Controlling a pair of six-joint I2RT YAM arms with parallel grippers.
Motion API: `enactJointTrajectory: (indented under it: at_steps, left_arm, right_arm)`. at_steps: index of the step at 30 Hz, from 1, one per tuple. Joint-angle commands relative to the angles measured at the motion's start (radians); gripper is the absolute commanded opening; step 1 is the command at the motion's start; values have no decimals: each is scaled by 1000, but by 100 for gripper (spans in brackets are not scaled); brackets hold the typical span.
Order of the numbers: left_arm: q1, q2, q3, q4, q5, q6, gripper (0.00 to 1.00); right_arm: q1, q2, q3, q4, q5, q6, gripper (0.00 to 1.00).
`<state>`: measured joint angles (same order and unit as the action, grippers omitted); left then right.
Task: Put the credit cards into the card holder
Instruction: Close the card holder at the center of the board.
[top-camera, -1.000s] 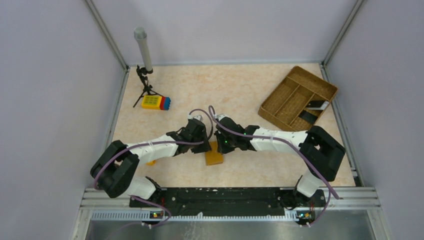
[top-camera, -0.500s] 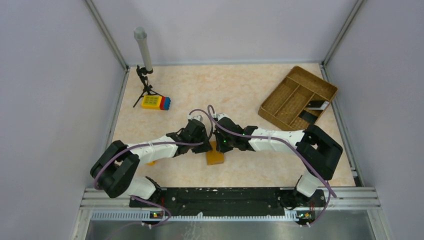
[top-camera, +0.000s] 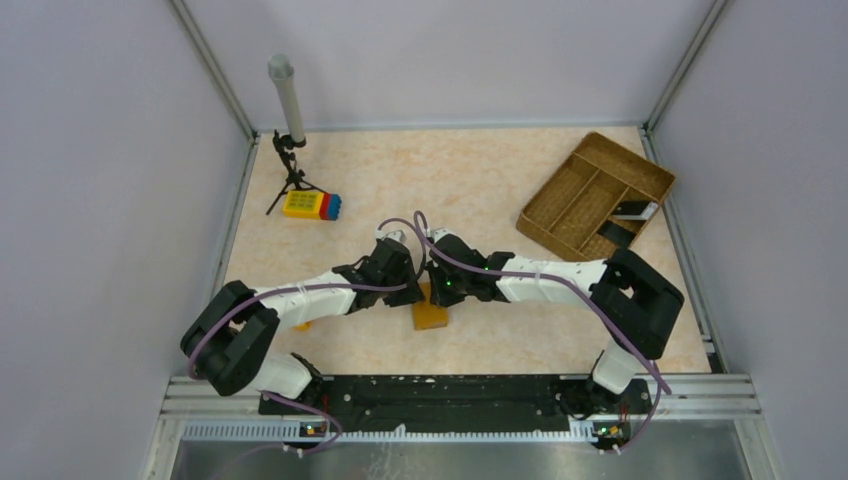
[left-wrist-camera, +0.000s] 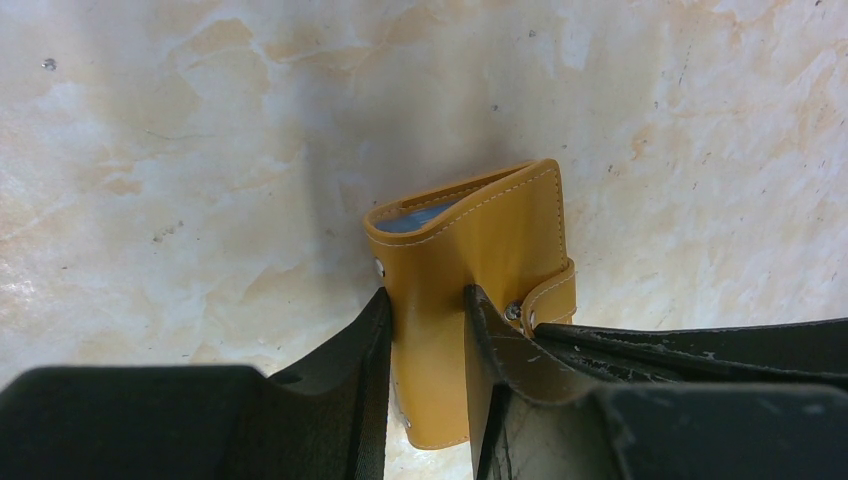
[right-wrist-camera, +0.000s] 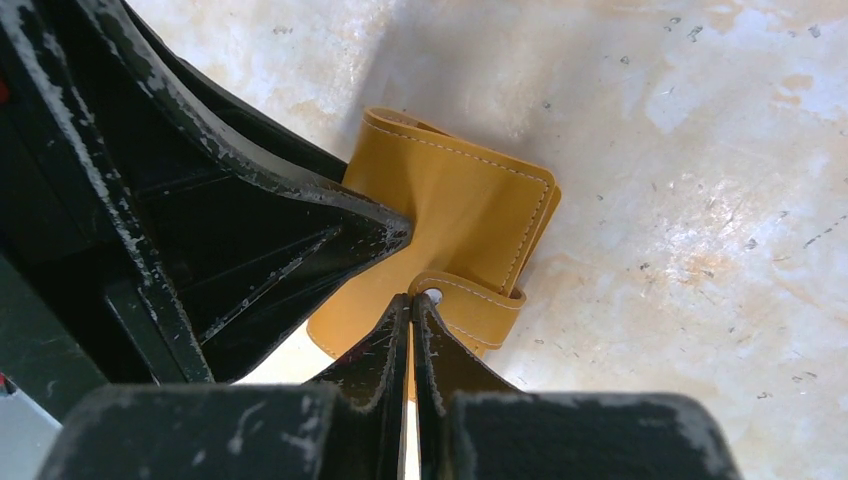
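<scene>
At the lower centre of the top view, both arms are bent inward and meet over the holder (top-camera: 430, 316), which lies on the worktop (top-camera: 480, 170) just beyond the bases. In the left wrist view the left hand (left-wrist-camera: 428, 295) is seen closed narrow on the holder's body, one finger pressed on each long side. The holder's long axis runs from the bottom of that frame to the top, so its open mouth points away from the left hand. A light blue card (left-wrist-camera: 418, 216) is seen just inside that mouth.

In the right wrist view the right hand (right-wrist-camera: 412, 302) is drawn almost shut, and the strap (right-wrist-camera: 470, 305) with its snap stud appears to be pinched at the fingertips. The holder is thus held from both sides, left hand on the body and right hand on the strap at its right edge.

Farther off, in the upper right of the top view, a tray (top-camera: 545, 240) is seen with what are taken to be dark cards (top-camera: 632, 210) in its right-hand compartments. These lie well apart from the holder, on the right arm's side, so the right hand is judged the nearer for fetching them. It would have to release the strap first, while the holder is kept steady with its mouth open by the left.
</scene>
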<state>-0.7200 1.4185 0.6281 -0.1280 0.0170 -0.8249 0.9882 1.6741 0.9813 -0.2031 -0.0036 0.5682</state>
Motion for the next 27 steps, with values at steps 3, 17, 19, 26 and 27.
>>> enactJointTrajectory:
  at_steps: [3, 17, 19, 26, 27]
  left_arm:
    - [-10, 55, -43, -111, -23, 21, 25]
    - [-10, 57, -42, -116, -26, 22, 25]
    - [-10, 57, -41, -116, -27, 23, 25]
    - [-11, 56, -42, -119, -26, 21, 24]
    - [-10, 54, -43, -120, -26, 21, 24]
  right_arm:
    - [11, 15, 10, 44, -41, -4, 0]
    - [-1, 23, -17, 78, -9, 8, 0]
    - [-10, 24, -26, 90, -11, 8, 0]
    - [-36, 34, -64, 136, -50, 27, 0]
    - [-38, 37, -68, 138, -50, 30, 0]
